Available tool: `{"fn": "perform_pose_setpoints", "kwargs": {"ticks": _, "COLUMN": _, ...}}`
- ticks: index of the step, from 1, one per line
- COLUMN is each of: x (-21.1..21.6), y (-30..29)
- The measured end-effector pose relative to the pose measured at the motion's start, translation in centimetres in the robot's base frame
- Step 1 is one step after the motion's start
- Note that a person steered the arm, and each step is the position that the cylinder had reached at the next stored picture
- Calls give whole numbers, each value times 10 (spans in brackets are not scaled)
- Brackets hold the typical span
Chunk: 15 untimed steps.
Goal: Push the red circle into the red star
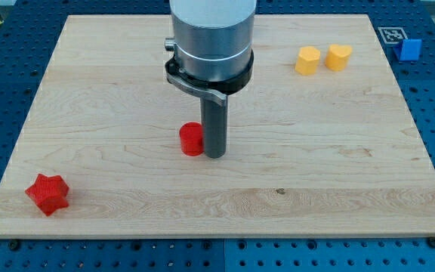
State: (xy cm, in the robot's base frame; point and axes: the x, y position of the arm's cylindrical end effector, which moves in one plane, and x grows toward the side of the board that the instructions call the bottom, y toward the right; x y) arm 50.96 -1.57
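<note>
The red circle (191, 139) sits on the wooden board near the middle, a little toward the view's left. My tip (214, 155) stands right beside it on its right side, touching or nearly touching it. The red star (47, 193) lies near the board's bottom left corner, well apart from the circle, down and to the view's left of it.
A yellow hexagon block (306, 60) and a yellow heart-like block (338, 57) lie side by side at the top right of the wooden board (316, 174). A blue block (409, 49) sits off the board at the top right, next to a marker tag (390, 34).
</note>
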Motion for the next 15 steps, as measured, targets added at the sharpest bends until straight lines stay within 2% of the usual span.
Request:
{"fn": "perform_pose_setpoints", "kwargs": {"ticks": 2, "x": -51, "y": 5}}
{"fn": "perform_pose_setpoints", "kwargs": {"ticks": 3, "x": -49, "y": -21}}
{"fn": "perform_pose_setpoints", "kwargs": {"ticks": 4, "x": -34, "y": -26}}
{"fn": "perform_pose_setpoints", "kwargs": {"ticks": 9, "x": -27, "y": -71}}
{"fn": "perform_pose_setpoints", "kwargs": {"ticks": 10, "x": -27, "y": -78}}
{"fn": "perform_pose_setpoints", "kwargs": {"ticks": 11, "x": -25, "y": -59}}
{"fn": "perform_pose_setpoints", "kwargs": {"ticks": 15, "x": 14, "y": -144}}
